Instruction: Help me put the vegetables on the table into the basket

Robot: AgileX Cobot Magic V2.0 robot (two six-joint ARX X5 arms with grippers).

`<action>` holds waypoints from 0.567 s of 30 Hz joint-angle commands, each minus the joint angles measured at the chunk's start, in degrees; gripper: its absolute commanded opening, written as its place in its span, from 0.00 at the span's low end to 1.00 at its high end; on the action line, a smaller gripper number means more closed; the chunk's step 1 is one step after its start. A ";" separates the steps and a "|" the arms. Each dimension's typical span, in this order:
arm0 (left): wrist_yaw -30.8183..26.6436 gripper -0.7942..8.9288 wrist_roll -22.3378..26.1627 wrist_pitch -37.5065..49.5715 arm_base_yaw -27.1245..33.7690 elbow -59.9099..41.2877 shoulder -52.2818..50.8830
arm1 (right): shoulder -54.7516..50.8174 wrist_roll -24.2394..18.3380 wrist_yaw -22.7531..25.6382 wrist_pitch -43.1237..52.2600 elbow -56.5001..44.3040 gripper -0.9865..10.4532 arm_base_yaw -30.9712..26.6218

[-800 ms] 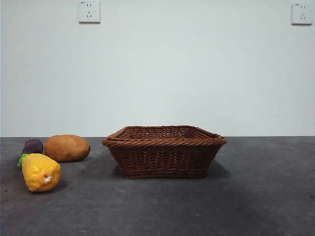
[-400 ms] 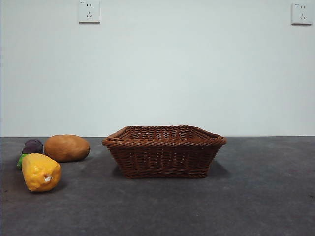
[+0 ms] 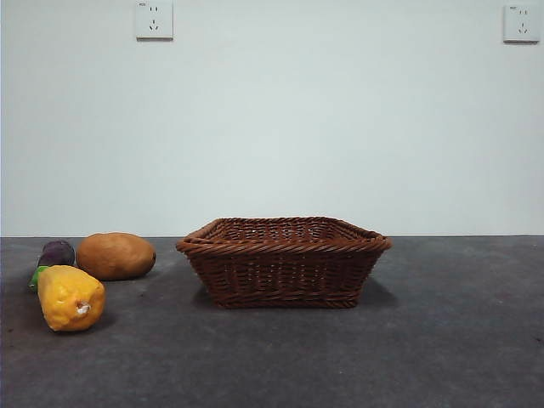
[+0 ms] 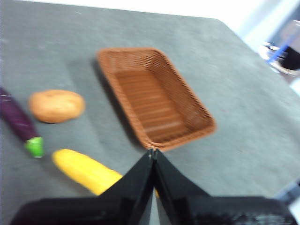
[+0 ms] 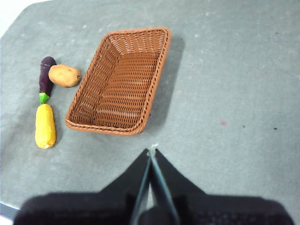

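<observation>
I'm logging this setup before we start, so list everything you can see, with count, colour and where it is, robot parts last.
basket: one, dark brown wicker, mid-table, nothing in it.
potato: one, brown, on the table beside the basket.
yellow vegetable: one, yellow, long, on the table, nearest the front camera of the three.
eggplant: one, dark purple with a green cap, on the table next to the potato, on its far side from the basket.
table: one, dark grey, meets the white wall.
wall sockets: two, white, high on the wall.
left gripper: one, black, jaws shut, above the table.
right gripper: one, black, jaws shut, above the table.
</observation>
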 commanded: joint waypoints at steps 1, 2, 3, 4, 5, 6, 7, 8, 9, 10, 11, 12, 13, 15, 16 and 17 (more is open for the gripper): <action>2.62 0.25 0.90 0.26 -0.13 0.17 1.03 | -0.11 -0.46 -0.24 0.24 0.28 0.15 0.02; 3.56 0.48 0.87 0.26 -0.13 0.17 1.55 | -0.11 -0.44 -0.26 0.22 0.28 0.26 0.02; 4.57 0.71 0.90 0.22 -0.13 0.17 2.03 | -0.11 -0.42 -0.37 0.20 0.28 0.38 0.02; 5.27 0.81 0.90 0.22 -0.13 0.17 2.60 | -0.11 -0.28 -0.94 0.15 0.28 0.53 0.02; 5.84 0.82 0.90 0.20 -0.13 0.17 3.06 | -0.09 -0.17 -1.29 0.15 0.28 0.62 0.02; 6.27 0.82 0.90 0.20 -0.13 0.17 3.56 | 0.00 -0.20 -1.31 0.15 0.28 0.65 0.02; 6.38 0.82 0.87 0.20 -0.13 0.20 3.93 | 0.22 -0.22 -1.33 0.11 0.28 0.65 0.02; 6.36 0.82 0.87 0.20 -0.13 0.33 4.42 | 0.28 -0.22 -1.33 -0.07 0.28 0.65 0.02; 6.36 0.82 0.87 0.15 -0.13 0.52 4.74 | 0.61 -0.24 -1.55 -0.09 0.28 0.65 0.02; 6.36 0.82 0.87 0.15 -0.13 0.85 5.07 | 0.63 -0.24 -1.75 -0.33 0.31 0.64 0.02; 6.36 0.82 0.87 0.20 -0.13 1.09 5.31 | 0.87 -0.24 -1.73 -0.42 0.33 0.64 0.02; 6.32 0.82 0.87 0.20 -0.13 1.44 5.62 | 1.07 -0.24 -1.75 -0.61 0.42 0.64 0.02; 6.29 0.82 0.87 0.20 -0.13 1.70 5.84 | 1.44 -0.24 -1.75 -0.61 0.50 0.64 0.02; 5.35 0.82 0.87 0.17 -0.13 2.40 6.60 | 2.58 -0.22 -1.75 0.15 0.52 0.64 0.02; 5.29 0.82 0.85 0.28 -0.13 2.62 7.04 | 3.41 -0.09 -1.77 1.03 0.57 0.64 0.02; 5.29 0.82 0.83 0.28 -0.13 2.82 7.50 | 4.42 0.33 -1.81 1.99 0.74 0.64 0.02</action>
